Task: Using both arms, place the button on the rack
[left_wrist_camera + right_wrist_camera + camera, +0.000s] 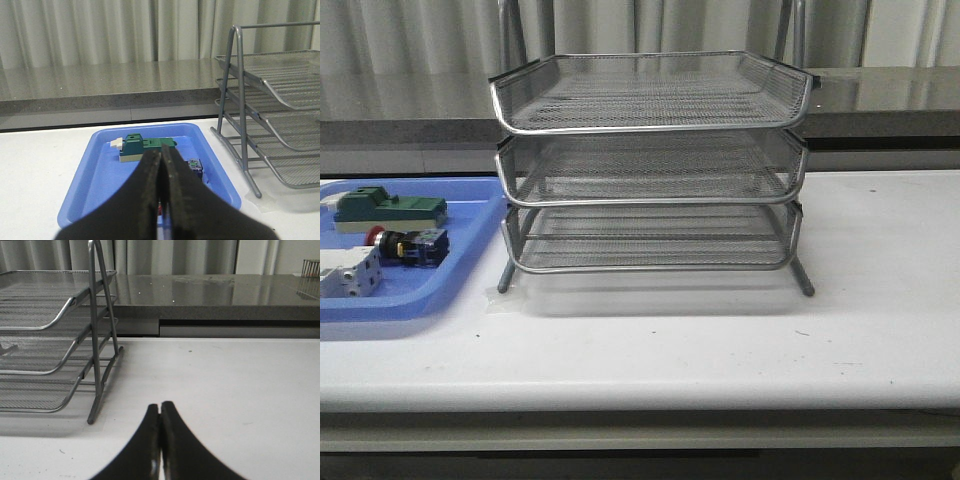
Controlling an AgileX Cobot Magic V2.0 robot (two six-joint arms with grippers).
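Because the left gripper [161, 185], fingers pressed together on nothing, hangs just short of the blue tray [95, 185], that arm is the nearer one. The button [408, 243] lies there on its side, axis crosswise. The right gripper [160, 432], likewise clenched, waits beyond the rack [650, 165].

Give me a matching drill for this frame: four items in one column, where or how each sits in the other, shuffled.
Items:
1. button
2. green block
3. rack
4. left gripper

Descriptions:
A. standing on the white table, right of the blue tray
B. fingers pressed together, holding nothing
C. at the back of the blue tray
D. in the blue tray, in front of the green block

Pairs: 1-D, 2-C, 3-A, 4-B
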